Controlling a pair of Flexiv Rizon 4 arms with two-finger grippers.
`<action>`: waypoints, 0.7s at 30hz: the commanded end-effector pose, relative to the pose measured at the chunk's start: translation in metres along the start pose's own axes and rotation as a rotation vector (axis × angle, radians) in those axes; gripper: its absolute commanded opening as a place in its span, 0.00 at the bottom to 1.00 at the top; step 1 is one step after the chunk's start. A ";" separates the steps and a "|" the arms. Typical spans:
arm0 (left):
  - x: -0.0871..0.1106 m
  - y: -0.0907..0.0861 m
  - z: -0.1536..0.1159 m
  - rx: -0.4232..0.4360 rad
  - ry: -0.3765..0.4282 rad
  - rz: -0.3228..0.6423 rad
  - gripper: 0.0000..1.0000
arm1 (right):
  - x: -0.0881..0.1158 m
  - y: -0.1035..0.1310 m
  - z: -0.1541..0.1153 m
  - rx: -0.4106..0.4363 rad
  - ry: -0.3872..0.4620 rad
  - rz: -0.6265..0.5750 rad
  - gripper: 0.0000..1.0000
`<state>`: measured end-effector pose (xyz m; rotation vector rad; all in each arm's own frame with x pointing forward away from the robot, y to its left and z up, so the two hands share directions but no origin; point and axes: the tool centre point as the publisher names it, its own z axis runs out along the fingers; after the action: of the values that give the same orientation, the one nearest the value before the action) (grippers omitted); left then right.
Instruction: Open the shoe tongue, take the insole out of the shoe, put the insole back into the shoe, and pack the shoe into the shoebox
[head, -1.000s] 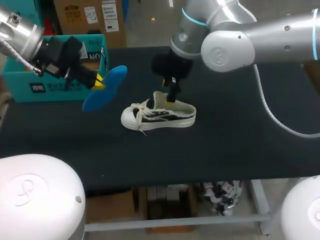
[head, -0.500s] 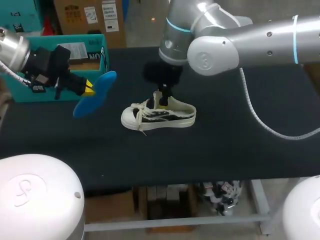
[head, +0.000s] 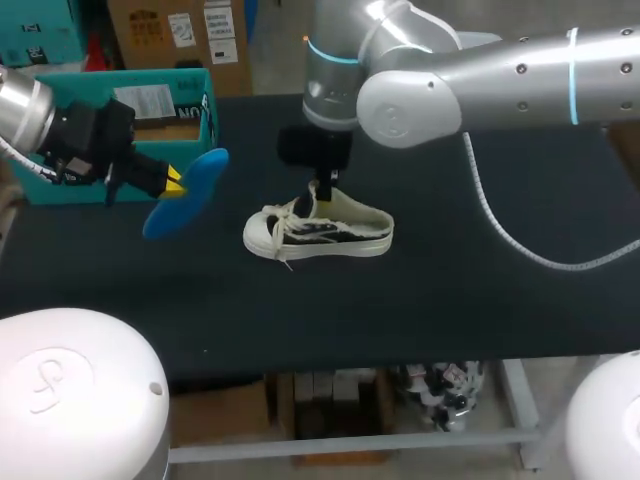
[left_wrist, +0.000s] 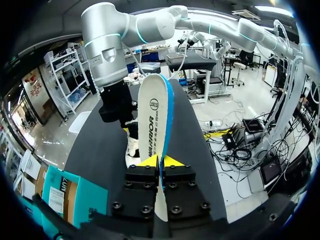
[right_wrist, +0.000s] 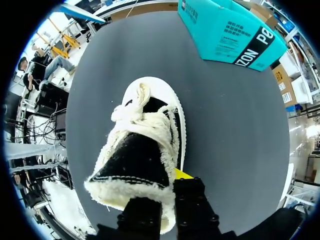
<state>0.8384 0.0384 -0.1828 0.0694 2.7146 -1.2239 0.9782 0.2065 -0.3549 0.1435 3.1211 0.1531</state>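
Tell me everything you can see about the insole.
The insole is thin and flat, foam-like, with a blue underside and a pale printed top. The left gripper pinches it near its middle between both yellow tips, holding it in the air above the table, left of the shoe. Nothing else touches it.

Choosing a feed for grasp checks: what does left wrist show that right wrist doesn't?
Left wrist only: the insole, pale face showing, pinched in the left hand, and the right arm over the shoe. Right wrist only: the fleecy tongue up close, pinched in the right hand. Both: shoe, teal shoebox, dark table.
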 end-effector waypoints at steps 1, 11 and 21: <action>-0.003 0.001 0.001 0.005 0.014 0.007 0.00 | 0.005 -0.007 -0.002 -0.011 -0.016 0.033 0.00; -0.006 -0.009 0.012 -0.019 0.057 0.085 0.00 | 0.005 -0.026 -0.022 -0.016 -0.061 0.362 0.00; -0.014 -0.022 0.022 -0.015 0.157 0.260 0.00 | 0.015 -0.043 -0.035 -0.119 -0.035 0.708 0.00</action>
<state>0.8407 0.0091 -0.1777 0.4730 2.7067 -1.1425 0.9657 0.1710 -0.3259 1.0614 2.9204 0.2300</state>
